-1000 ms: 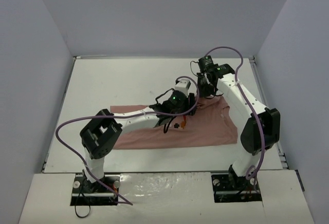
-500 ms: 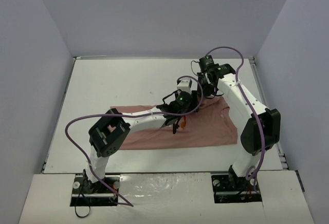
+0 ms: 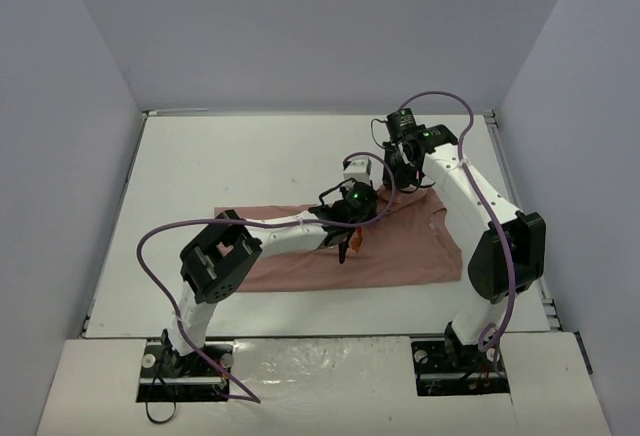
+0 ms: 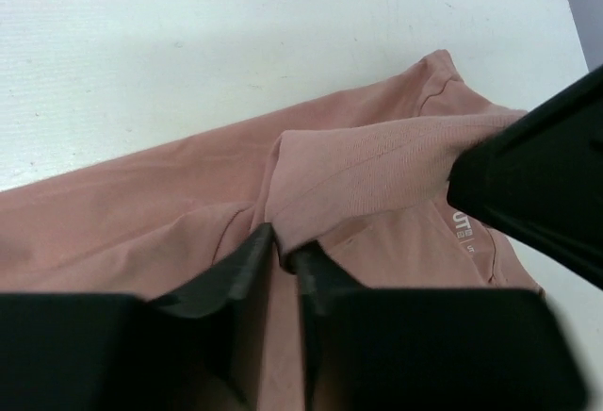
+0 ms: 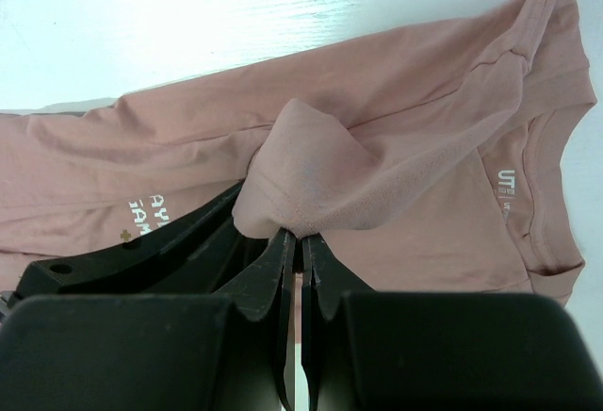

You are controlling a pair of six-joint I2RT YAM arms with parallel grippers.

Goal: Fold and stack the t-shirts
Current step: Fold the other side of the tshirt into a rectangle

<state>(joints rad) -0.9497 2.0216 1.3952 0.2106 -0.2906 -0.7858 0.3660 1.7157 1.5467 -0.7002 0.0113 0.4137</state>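
A dusty-pink t-shirt point(image 3: 410, 248) lies spread on the white table point(image 3: 250, 156), its collar toward the right. My right gripper point(image 3: 398, 178) is shut on the hem of a raised sleeve fold point(image 5: 311, 180), its tips point(image 5: 300, 238) pressed together with the cloth bunched above them. My left gripper point(image 3: 376, 196) sits right beside it. In the left wrist view its jaws point(image 4: 281, 249) pinch the lower edge of the same fold point(image 4: 377, 161). The right gripper's black body point(image 4: 537, 185) fills that view's right side.
White lettering point(image 5: 149, 215) and a collar label point(image 5: 507, 183) show on the shirt. A small orange graphic point(image 3: 352, 243) lies under the left arm. Purple cables point(image 3: 150, 256) loop off both arms. Grey walls point(image 3: 80, 106) enclose the table.
My left arm reached farther right, up to the right gripper, and its jaws narrowed from open onto the sleeve fold. The right gripper kept still, holding the sleeve.
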